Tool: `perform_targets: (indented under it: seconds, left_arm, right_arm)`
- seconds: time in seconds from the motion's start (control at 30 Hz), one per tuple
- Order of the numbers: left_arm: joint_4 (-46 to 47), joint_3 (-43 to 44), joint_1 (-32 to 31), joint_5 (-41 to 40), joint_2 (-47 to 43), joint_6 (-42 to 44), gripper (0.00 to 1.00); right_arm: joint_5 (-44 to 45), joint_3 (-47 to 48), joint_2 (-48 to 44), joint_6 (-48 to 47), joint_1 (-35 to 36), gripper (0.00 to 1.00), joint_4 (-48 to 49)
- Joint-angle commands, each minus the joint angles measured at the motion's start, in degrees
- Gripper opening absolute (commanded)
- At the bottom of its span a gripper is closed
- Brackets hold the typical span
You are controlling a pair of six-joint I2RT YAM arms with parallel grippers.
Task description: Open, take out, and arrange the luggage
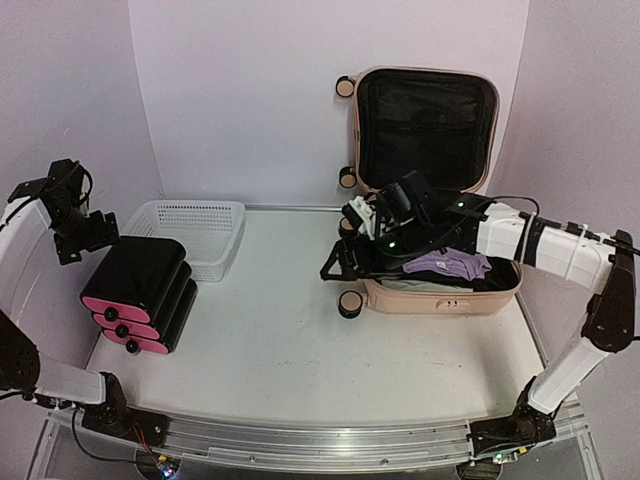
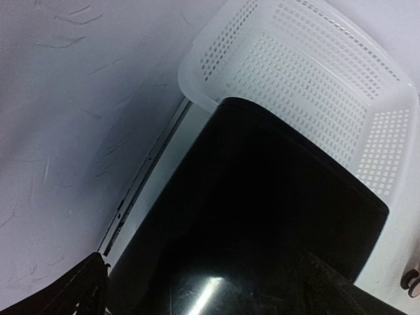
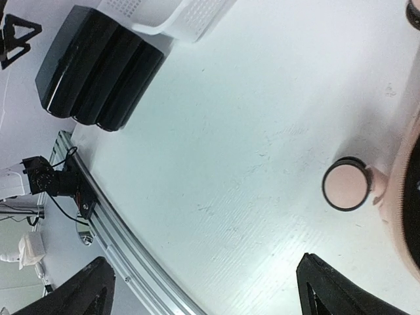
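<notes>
**Right gripper empty beside an open case, unpacking not yet showing**

Right gripper (image 1: 338, 262) hangs off the left edge of the luggage (image 1: 440, 297), and its wrist view shows the two fingers spread wide with nothing between them, only bare table (image 1: 270, 340) below and one wheel (image 3: 346, 184) just to the side. Left gripper (image 1: 92, 232) is well apart from all this, held above the black drawer box (image 1: 140, 285) on the left side of the table. Its fingers are also apart and hold nothing.

The luggage sits at the right rear of the table. Its lid (image 1: 425, 125) stands upright against the back wall, black lining facing forward, and its lower shell lies flat.

By my reading, the opening step is done. Taking out looks barely begun or not begun. A lavender garment (image 1: 450, 265) lies on top of the contents in the lower shell, with dark items around it. No clothing shows on the table, in the white mesh basket (image 1: 195, 225) or on the drawer box. Arranging is therefore still to do.

Counts:
- One suitcase.
- One basket, apparently empty in the top and left wrist views.
- One drawer box with three pink fronts.
- One lavender garment.
- Four wheels show from above, one of them just behind the right gripper.
- The dark pieces in the shell run together, so I cannot tell how many there are.
</notes>
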Motion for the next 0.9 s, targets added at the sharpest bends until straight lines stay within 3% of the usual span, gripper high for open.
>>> perform_targets:
  seconds: [0.0, 0.2, 0.6, 0.87]
  left_arm:
    - [5.2, -1.7, 2.3, -1.5, 2.6, 1.0, 1.00]
    - [8.1, -6.9, 6.7, 16.2, 5.6, 2.6, 1.00]
    - [5.6, -17.5, 7.1, 30.6, -2.8, -0.8, 0.99]
    - [5.4, -24.0, 5.9, 45.3, -9.0, -6.9, 0.94]
  right_arm:
    - [-1.6, 3.3, 3.3, 3.2, 3.8, 0.98, 4.1]
    - [-2.6, 5.2, 6.8, 3.5, 5.4, 0.98, 4.7]
    - [-4.5, 8.6, 12.9, 4.5, 5.4, 0.98, 7.4]
    - [-5.4, 11.9, 16.8, 5.2, 5.4, 0.98, 8.0]
